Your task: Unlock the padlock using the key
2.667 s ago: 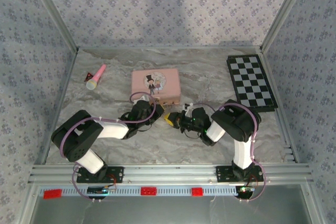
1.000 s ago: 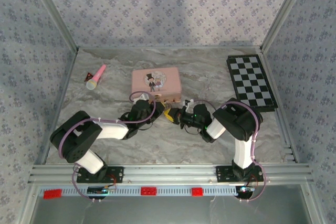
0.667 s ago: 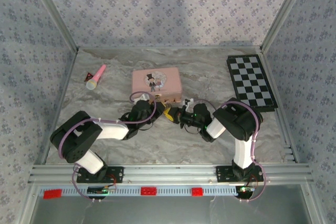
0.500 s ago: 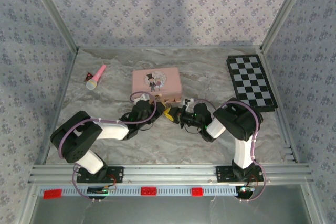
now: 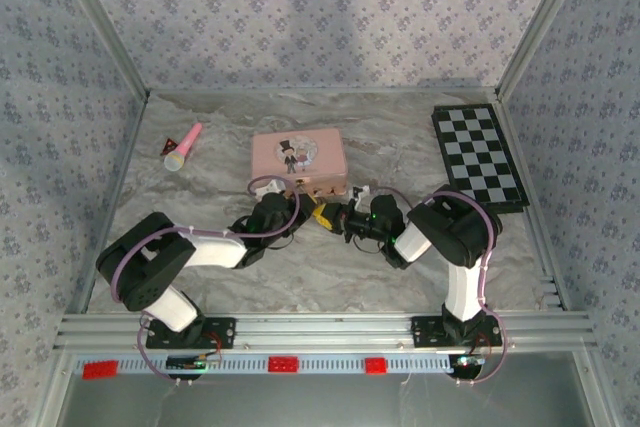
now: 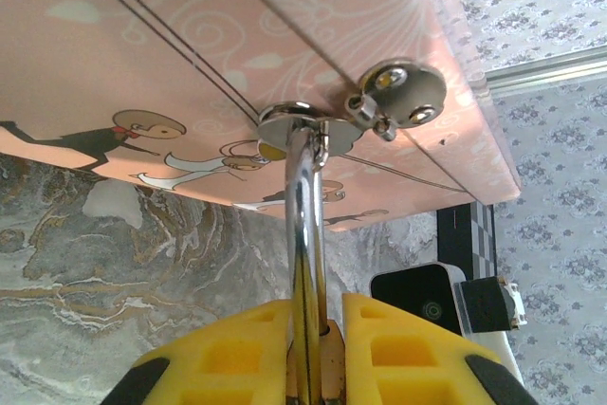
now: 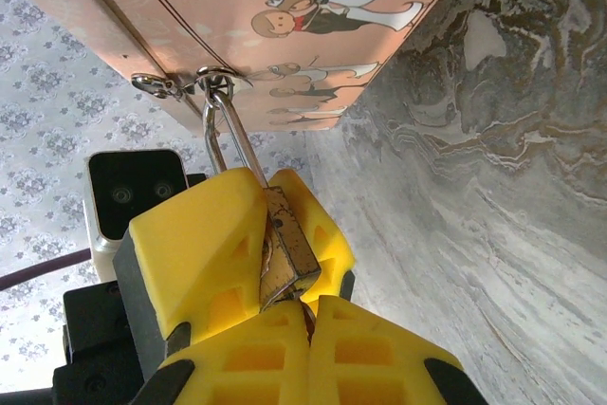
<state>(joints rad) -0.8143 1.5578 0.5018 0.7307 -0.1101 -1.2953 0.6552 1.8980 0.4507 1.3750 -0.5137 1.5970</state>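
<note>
Status: L gripper [image 6: 316, 329] nearly closed, yellow fingers clamped on the brass padlock [image 7: 285, 248], centre of the R wrist view. Its silver shackle [image 6: 303, 234] runs up through the hasp [image 6: 302, 125] on the pink tin [image 5: 297, 159], so the lock hangs off the tin's front edge, mid-frame in the top view.

R gripper [image 7: 308, 322] fully closed, fingertips butted against the padlock's lower end. Key not distinguishable; cannot tell whether it sits between those fingers or in the keyway.

Risks, as judged:
- Key off-axis w/ keyway: would skid off the lock's base instead of seating.
- Turning force vs. thin hasp: could bend it or drag the tin.
- L grip on a narrow body: lock may rotate w/ the key, so no unlock.

Count: padlock x1, pink tin x1, toy microphone [image 5: 183, 147] x1 upper left, chessboard [image 5: 478, 157] x1 upper right, grippers x2.
</note>
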